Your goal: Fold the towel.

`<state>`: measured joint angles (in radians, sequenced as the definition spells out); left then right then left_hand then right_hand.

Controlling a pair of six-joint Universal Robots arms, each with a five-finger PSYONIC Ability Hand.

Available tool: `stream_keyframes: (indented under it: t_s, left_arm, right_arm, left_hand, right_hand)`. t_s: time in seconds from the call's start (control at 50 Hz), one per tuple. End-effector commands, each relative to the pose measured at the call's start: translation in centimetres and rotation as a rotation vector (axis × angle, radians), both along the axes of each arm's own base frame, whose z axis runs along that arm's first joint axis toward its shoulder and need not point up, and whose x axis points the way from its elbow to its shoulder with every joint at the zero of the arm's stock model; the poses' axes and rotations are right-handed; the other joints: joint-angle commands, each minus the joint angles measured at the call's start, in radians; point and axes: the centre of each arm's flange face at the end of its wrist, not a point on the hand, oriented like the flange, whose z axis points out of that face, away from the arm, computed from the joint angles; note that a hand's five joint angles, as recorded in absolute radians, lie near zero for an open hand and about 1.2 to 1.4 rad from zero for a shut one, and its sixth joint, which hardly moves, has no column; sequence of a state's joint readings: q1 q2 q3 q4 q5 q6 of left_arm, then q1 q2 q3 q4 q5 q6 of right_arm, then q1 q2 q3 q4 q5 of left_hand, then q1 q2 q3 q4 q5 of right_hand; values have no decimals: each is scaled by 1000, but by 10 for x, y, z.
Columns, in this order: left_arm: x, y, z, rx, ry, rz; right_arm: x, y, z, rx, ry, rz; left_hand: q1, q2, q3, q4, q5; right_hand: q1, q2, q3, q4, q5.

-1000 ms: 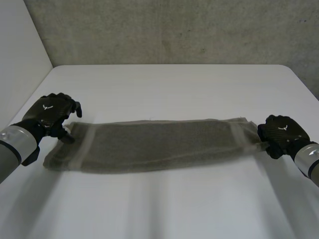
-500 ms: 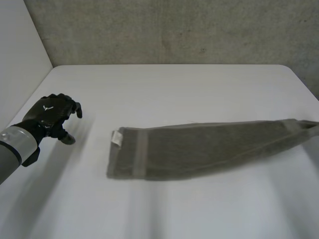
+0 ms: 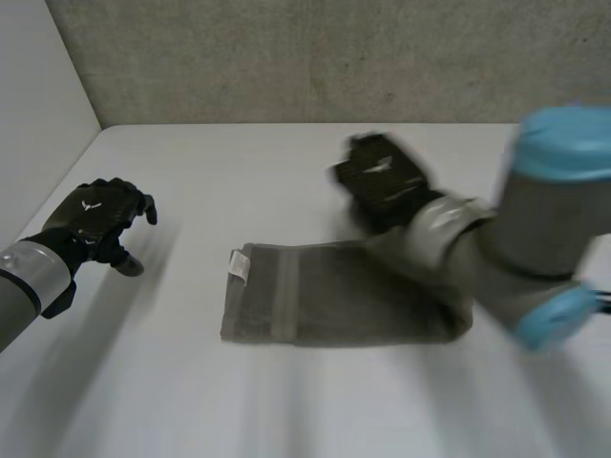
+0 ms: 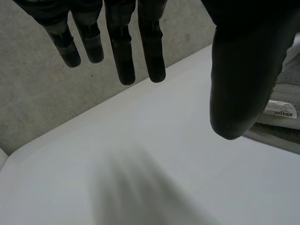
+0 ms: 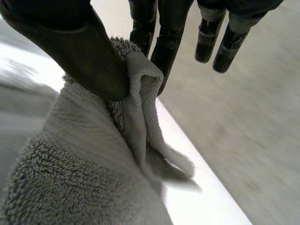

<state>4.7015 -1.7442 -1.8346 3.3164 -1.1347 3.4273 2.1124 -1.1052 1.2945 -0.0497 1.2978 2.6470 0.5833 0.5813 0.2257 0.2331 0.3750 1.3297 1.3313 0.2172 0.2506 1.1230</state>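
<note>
White table (image 3: 239, 162) bears the towel (image 3: 325, 305), whose end my right hand (image 3: 382, 181) pinches, my left hand (image 3: 95, 215) slack and empty; I should land the edges square.

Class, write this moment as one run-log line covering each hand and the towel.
left hand: open, off towel | right hand: pinches towel end | towel: other end flat on table

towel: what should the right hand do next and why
The right hand pinches one end of the towel, held up off the table; the end with the label lies flat. Probably carry the pinched end across to it and lay it down.
</note>
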Motion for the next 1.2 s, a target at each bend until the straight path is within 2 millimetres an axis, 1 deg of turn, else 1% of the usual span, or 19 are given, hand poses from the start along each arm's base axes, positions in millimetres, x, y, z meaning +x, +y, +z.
stream_keyframes:
  t_s: [0.02,0.12,0.14,0.16,0.18,0.2,0.32,0.4,0.5,0.52,0.62,0.66,0.76,0.88,1.06,1.1,1.12,1.14,1.2]
  left_arm:
    - [-2,0,1,-3,0,-4]
    - [-2,0,1,-3,0,-6]
    - [-2,0,1,-3,0,-6]
    - [-3,0,1,-4,0,-7]
    - [-3,0,1,-6,0,-7]
    - [-3,0,1,-6,0,-7]
    - [-9,1,5,-23,0,-27]
    - [-21,2,14,-55,3,-62]
    - [-37,8,23,-73,33,-108]
    - [-37,8,23,-73,33,-108]
    - [-51,14,30,-71,82,-144]
    - [-60,21,31,-59,105,-161]
    - [-70,32,28,-46,103,-182]
    - [-73,36,25,-40,98,-179]
    - [-76,43,21,-24,95,-192]
    - [-76,44,20,-20,95,-193]
    - [-76,44,20,-19,95,-193]
    - [-76,44,20,-19,95,-192]
    - [-76,44,20,-19,95,-192]
  right_arm:
    - [70,52,-40,20,25,170]
    - [85,65,-63,30,51,191]
    - [84,66,-69,42,61,188]
    - [84,66,-69,42,61,188]
    - [82,68,-71,56,63,188]
    - [80,70,-72,66,62,190]
    - [65,70,-47,91,-3,154]
    - [31,52,-16,115,-76,58]
    - [-7,41,-2,125,-80,-38]
    - [-22,36,-5,141,-69,-81]
    - [-50,32,-16,185,-38,-151]
    - [-75,36,-40,240,33,-186]
    - [-96,42,-68,311,100,-168]
    - [-107,31,-92,325,82,-170]
    - [-108,20,-108,317,78,-177]
    - [-109,18,-114,329,83,-181]
    - [-109,18,-114,330,83,-181]
    - [-109,16,-113,325,85,-188]
    - [-114,12,-110,315,82,-212]
  left_hand:
    - [-44,-42,-51,-59,-10]
    - [-47,-45,-51,-59,-13]
    - [-47,-45,-51,-59,-13]
    - [-47,-45,-51,-59,-13]
    - [-47,-45,-51,-59,-13]
    - [-47,-45,-51,-59,-13]
    - [-47,-45,-51,-59,-13]
    - [-47,-45,-51,-59,-13]
    - [-44,-42,-51,-59,-10]
    - [-44,-42,-51,-59,-10]
    - [-44,-42,-51,-59,-10]
    - [-41,-39,-51,-59,-7]
    - [-44,-42,-51,-59,-10]
    - [-44,-42,-51,-59,-10]
    - [-44,-42,-51,-59,-10]
    - [-44,-42,-51,-59,-10]
    - [-44,-42,-51,-59,-10]
    - [-44,-42,-51,-59,-10]
    - [-44,-42,-51,-59,-10]
  right_hand:
    - [67,65,-43,-76,99]
    - [-25,-27,-43,-76,7]
    - [-596,-598,-43,-76,-564]
    - [-602,-603,-43,-76,-569]
    - [-1110,-1112,-43,-76,-1078]
    - [-1155,-1157,-43,-76,-1123]
    - [-1155,-1157,-43,-76,-1123]
    - [-1155,-1157,-43,-76,-1123]
    - [-1155,-1157,-43,-76,-1123]
    - [-1155,-1157,-43,-76,-1123]
    - [-1155,-1157,-43,-76,-1123]
    - [-1155,-1157,-43,-76,-1123]
    - [-1078,-1080,-43,-76,-1046]
    - [-896,-898,-43,-76,-864]
    - [-578,-580,-43,-76,-546]
    - [-248,-250,-43,-76,-216]
    - [-246,-248,-43,-76,-214]
    - [15,13,-43,-76,47]
    - [67,65,-43,-76,99]
